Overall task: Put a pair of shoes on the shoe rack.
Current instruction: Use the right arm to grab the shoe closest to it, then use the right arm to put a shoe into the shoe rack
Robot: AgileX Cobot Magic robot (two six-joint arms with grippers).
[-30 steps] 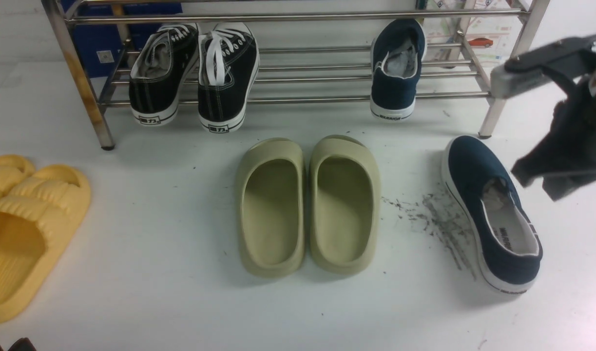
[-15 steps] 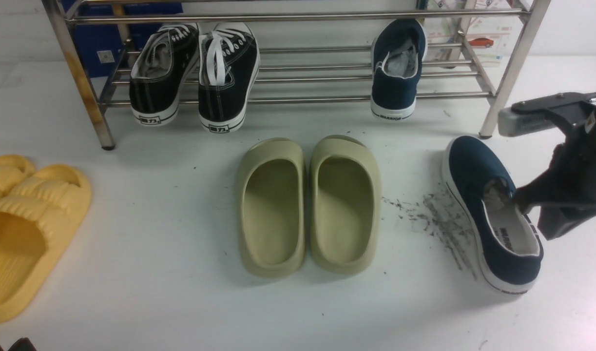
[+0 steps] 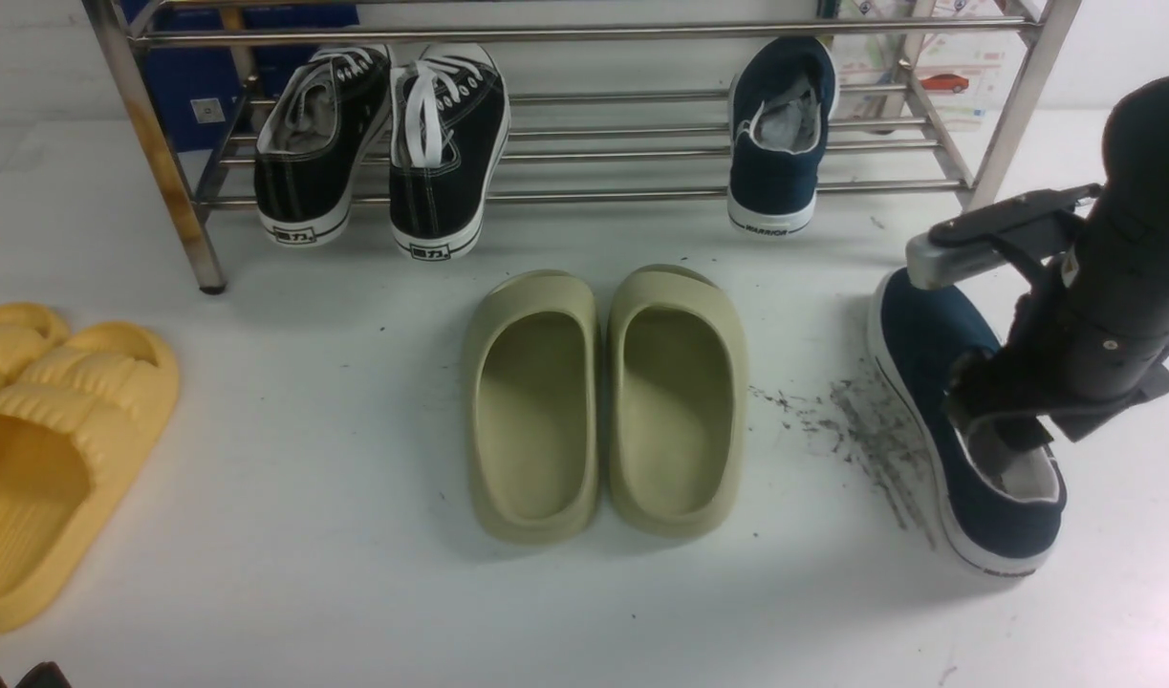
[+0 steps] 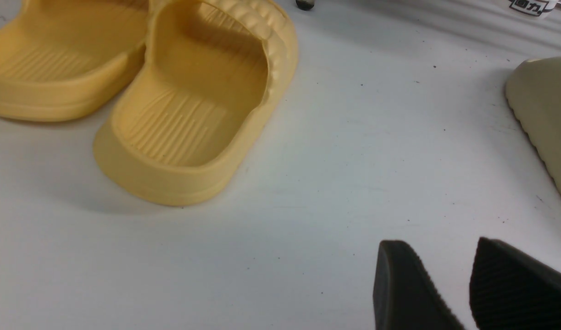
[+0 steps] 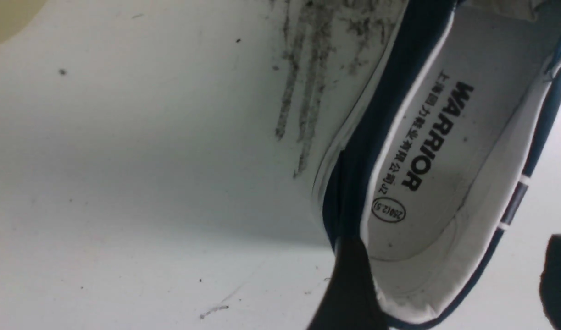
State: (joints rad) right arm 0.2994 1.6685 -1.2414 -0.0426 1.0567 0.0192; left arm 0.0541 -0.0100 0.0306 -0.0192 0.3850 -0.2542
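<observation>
**Loose navy slip-on (image 3: 923,344) on the table at 4 o'clock, right gripper (image 5: 452,279) over its heel end.**

Long axis runs from toe at 11 o'clock to heel at 5. The jaws are spread wide and set over the heel opening, nothing pinched yet. The mate (image 3: 775,143) sits on the shoe rack (image 3: 641,196) at 1 o'clock, heel overhanging the front bar. The right arm is far nearer. The left gripper (image 4: 450,284) hangs at 8 o'clock by the yellow slides (image 4: 188,114), fingers slightly apart and empty. Likely next: close on one wall of the shoe, then lift toward 12.
</observation>
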